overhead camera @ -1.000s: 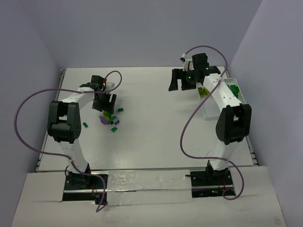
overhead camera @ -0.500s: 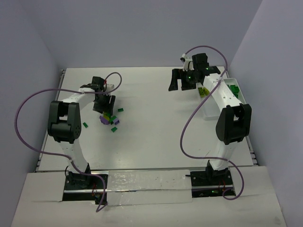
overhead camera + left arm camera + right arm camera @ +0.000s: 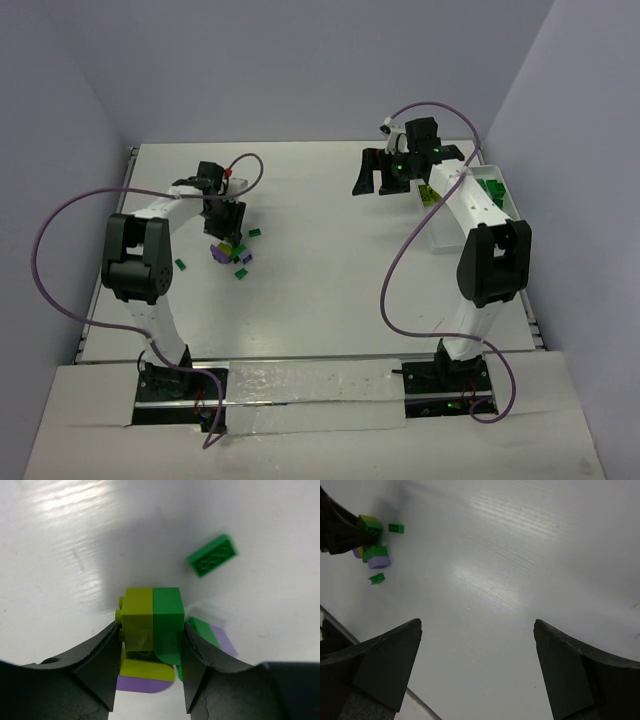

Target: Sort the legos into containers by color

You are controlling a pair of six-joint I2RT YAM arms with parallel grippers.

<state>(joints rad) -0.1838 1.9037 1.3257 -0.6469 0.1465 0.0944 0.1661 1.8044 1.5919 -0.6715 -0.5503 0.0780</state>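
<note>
White tabletop (image 3: 320,280) between pale lilac walls; at its left, the left gripper (image 3: 151,630) presses both jaws against a yellow-green and green pair (image 3: 152,611) atop the lego pile (image 3: 232,255), while the right gripper (image 3: 477,624) hangs wide open, empty. Judged a pick-up in progress; next comes a lift, and the two colours likely need splitting before dropping. Counted: two bricks gripped, about five more piled, three loose green bricks (image 3: 180,264) around; two white trays (image 3: 441,238) far right.
</note>
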